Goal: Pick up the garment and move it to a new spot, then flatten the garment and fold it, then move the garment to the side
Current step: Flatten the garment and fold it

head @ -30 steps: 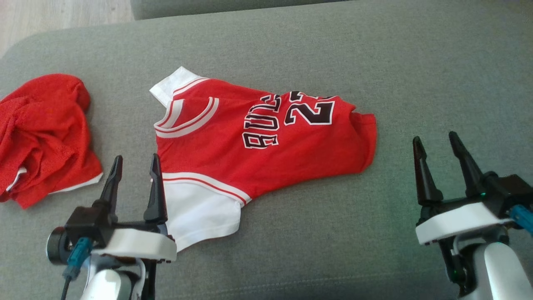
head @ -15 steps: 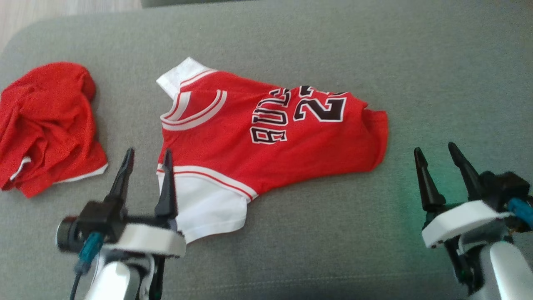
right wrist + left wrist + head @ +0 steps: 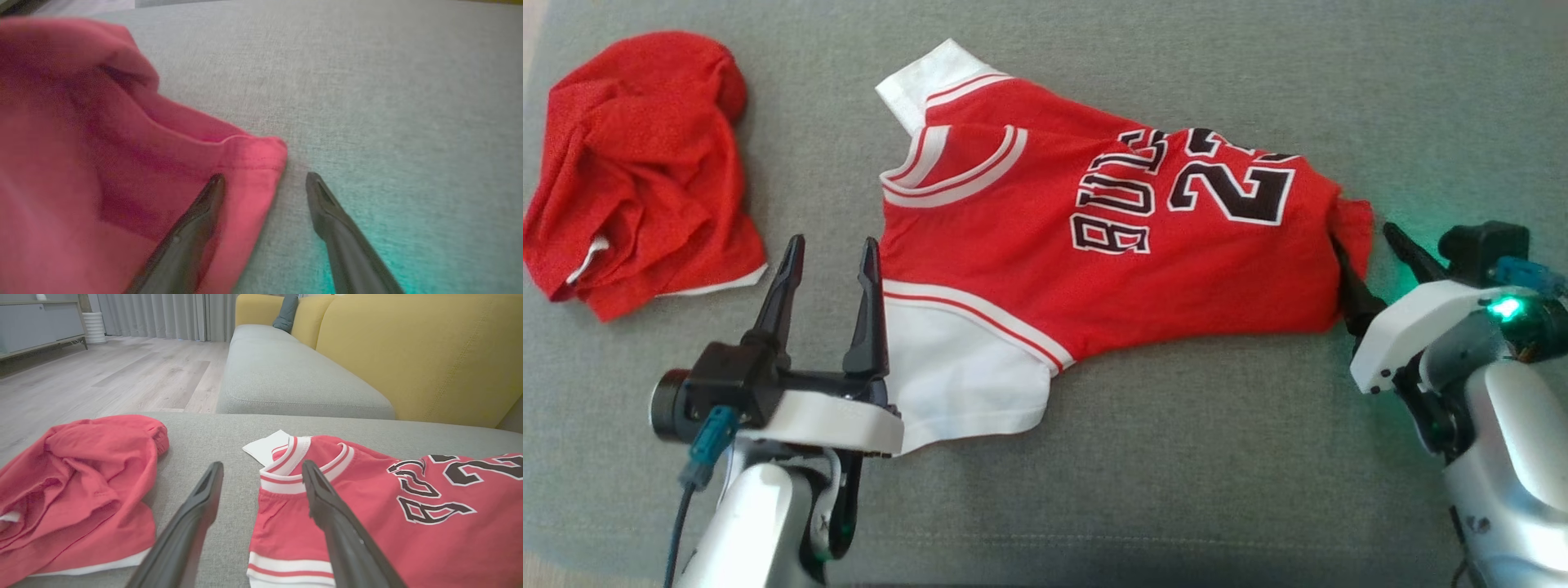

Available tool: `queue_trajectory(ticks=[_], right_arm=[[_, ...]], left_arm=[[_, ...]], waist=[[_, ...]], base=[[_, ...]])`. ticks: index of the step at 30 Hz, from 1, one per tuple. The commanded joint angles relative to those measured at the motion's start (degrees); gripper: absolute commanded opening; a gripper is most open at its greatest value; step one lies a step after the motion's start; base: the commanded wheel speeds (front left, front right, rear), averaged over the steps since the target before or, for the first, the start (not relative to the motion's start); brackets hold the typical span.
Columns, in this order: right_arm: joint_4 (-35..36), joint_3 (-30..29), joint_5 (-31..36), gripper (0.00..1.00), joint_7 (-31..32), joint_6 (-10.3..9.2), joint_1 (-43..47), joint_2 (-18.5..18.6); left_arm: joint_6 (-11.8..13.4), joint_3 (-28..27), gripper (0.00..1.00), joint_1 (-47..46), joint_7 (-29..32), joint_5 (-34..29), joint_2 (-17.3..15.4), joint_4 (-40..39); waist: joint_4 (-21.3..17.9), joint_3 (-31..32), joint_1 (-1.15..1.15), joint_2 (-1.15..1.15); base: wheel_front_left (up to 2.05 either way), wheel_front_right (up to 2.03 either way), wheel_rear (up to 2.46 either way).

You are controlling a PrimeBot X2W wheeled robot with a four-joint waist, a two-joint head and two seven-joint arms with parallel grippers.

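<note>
The garment [image 3: 1176, 269] is a red jersey with white sleeves and black lettering, lying spread on the grey cushion [image 3: 1176, 490]. My left gripper [image 3: 833, 242] stands open at its collar end, beside the near white sleeve. In the left wrist view the left gripper [image 3: 262, 464] has one finger over the garment's [image 3: 367, 514] shoulder and the other over bare cushion. My right gripper [image 3: 1362, 235] is open at the hem end. In the right wrist view the right gripper [image 3: 265, 176] straddles the hem corner of the garment [image 3: 122, 163], left finger above the cloth.
A second, crumpled red garment [image 3: 637, 163] lies on the cushion to the left of my left gripper, also the crumpled red garment [image 3: 73, 486]. Beyond the cushion are a grey sofa seat [image 3: 286, 375], its yellow back [image 3: 429, 355] and wooden floor [image 3: 122, 375].
The head camera has shifted, so the whole picture moved. My right gripper has come in to the jersey's hem edge. The left gripper keeps its place beside the sleeve.
</note>
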State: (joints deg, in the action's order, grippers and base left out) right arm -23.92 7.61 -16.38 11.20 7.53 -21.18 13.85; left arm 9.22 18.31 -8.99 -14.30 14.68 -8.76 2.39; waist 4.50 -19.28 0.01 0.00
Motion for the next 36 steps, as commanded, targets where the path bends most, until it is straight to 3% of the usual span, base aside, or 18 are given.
queue_trajectory(ticks=[1,2,3,10,16,25,35,36], right_arm=[[0.6,1.3,-1.1,0.75,0.6,-0.04,-1.5,1.2],[0.1,1.5,-1.7,0.31,0.6,-0.04,-1.8,1.2],[-0.2,1.5,-2.1,0.00,0.4,-0.04,-1.8,1.2],[1.8,-4.0,-4.2,0.00,-3.2,-0.04,2.3,-0.8],[7.7,-11.2,-3.2,0.00,-2.6,-0.04,10.3,-5.6],[17.6,-15.6,-1.4,0.00,-4.2,-0.04,15.4,-9.5],[16.3,-17.7,1.3,0.00,-2.7,-0.04,14.8,-10.1],[16.1,-17.7,1.3,0.34,-2.9,-0.04,14.8,-10.1]], left_arm=[[-0.2,-1.6,1.00,-2.7,-0.6,-0.5,-0.4,-1.3],[-0.2,-1.7,1.00,-2.8,-0.6,-0.6,-0.3,-1.2],[-0.2,-1.8,1.00,-2.8,-0.6,-0.6,-0.2,-1.2],[-0.5,-2.9,1.00,-2.3,-0.7,-1.1,0.2,-1.3],[-0.8,-3.5,1.00,-1.3,-0.7,-1.4,0.5,-1.5],[-0.9,-4.3,1.00,-0.9,-0.7,-1.9,0.1,-1.8],[-1.1,-4.0,1.00,-1.2,-0.7,-1.9,-0.1,-0.8],[-1.1,-4.0,1.00,-1.2,-0.7,-1.8,-0.1,-0.6]], waist=[[0.3,-0.3,-0.01,0.00],[0.3,-0.3,-0.01,0.00],[0.3,-0.3,-0.01,0.00],[-1.1,0.5,-0.01,0.00],[-3.2,1.1,-0.01,0.00],[-5.3,0.7,-0.01,0.00],[-5.7,0.8,-0.01,0.00],[-5.7,1.0,-0.01,0.00]], base=[[0.00,0.00,0.00],[0.00,0.00,0.00],[0.00,0.00,0.00],[0.00,0.00,0.00],[0.00,0.00,0.00],[0.00,0.00,0.00],[0.00,0.00,0.00],[0.00,0.00,0.00]])
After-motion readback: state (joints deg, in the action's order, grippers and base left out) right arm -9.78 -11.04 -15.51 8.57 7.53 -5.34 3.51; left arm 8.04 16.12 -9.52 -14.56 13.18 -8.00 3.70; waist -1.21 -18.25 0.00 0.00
